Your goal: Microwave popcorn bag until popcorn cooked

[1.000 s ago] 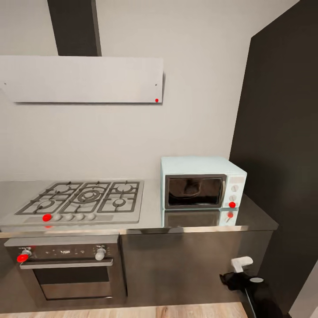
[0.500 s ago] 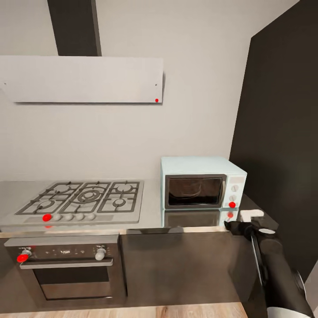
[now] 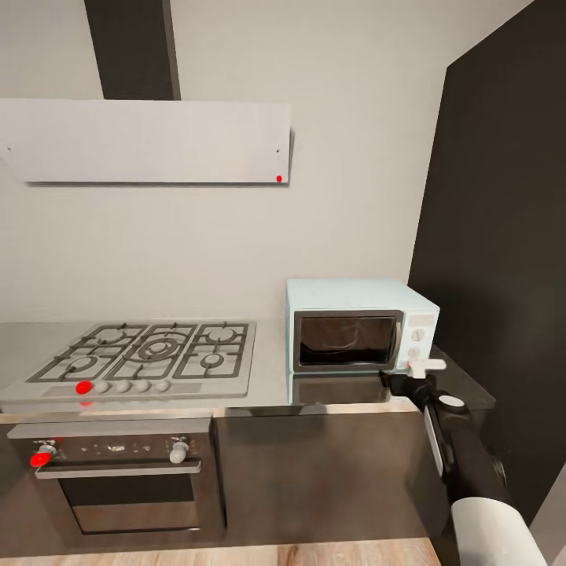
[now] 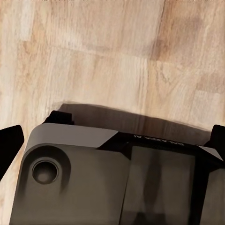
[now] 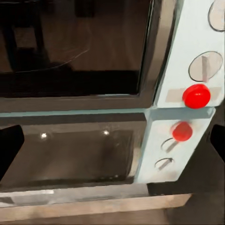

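Observation:
The pale mint-blue microwave (image 3: 358, 326) stands on the glossy grey countertop (image 3: 271, 387) with its dark-framed glass door (image 5: 75, 42) closed. My right gripper (image 3: 423, 368) hangs just in front of the microwave's lower right corner, over the counter's front edge, and covers the small red light in the head view. In the right wrist view that gripper (image 5: 112, 145) is open, its dark tips far apart, facing the red light (image 5: 196, 95) and a white knob (image 5: 205, 65). My left gripper (image 4: 112, 140) is open and points down at the floor. The popcorn bag and popcorn are out of view.
A steel gas hob (image 3: 149, 354) lies left of the microwave, above a dark built-in oven (image 3: 126, 472). A grey hood (image 3: 149, 141) hangs on the wall. A tall dark panel (image 3: 503, 236) closes the right side. Wooden floor (image 4: 93, 56) and my grey base (image 4: 117, 183) lie under the left gripper.
My right arm has risen from in front of the cabinet to counter height and moved in to the microwave's lower right corner. The camera has held still.

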### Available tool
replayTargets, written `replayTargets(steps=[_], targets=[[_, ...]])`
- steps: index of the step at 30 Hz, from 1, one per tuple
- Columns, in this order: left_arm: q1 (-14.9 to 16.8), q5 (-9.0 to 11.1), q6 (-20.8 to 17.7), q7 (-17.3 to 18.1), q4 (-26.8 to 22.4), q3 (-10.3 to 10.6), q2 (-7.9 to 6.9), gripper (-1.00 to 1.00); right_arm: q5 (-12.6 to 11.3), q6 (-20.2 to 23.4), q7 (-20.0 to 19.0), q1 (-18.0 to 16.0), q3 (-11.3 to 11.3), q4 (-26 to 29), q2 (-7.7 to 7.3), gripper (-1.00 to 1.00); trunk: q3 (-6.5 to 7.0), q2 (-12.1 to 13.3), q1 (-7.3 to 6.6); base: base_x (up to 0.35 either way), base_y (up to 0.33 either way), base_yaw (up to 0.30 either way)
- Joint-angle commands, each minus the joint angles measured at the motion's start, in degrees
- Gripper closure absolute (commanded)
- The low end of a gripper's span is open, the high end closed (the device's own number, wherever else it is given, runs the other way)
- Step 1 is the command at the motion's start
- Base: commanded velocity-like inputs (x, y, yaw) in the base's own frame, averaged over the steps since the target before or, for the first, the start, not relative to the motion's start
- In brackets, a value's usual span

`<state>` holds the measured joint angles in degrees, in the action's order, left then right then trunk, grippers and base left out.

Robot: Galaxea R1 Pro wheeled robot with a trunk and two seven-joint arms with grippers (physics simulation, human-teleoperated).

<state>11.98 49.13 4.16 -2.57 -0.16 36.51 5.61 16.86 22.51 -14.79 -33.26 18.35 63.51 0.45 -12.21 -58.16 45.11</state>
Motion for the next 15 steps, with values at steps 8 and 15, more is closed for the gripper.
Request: replayTargets(steps=[8,15], targets=[[0.0,0.3,0.1,-0.2,-0.1,0.5,0.1,-1.0,0.1,4.1,-0.9,-0.1,3.8,1.8,-0.61,-1.0,-0.08,-0.1,0.01,0.0,0.0,0.0],[0.0,0.3,0.1,-0.2,-0.2,0.5,0.14,-1.0,0.2,6.4,-3.1,-0.1,3.8,1.8,-1.22,-1.0,-0.08,-0.1,0.01,0.0,0.0,0.0]])
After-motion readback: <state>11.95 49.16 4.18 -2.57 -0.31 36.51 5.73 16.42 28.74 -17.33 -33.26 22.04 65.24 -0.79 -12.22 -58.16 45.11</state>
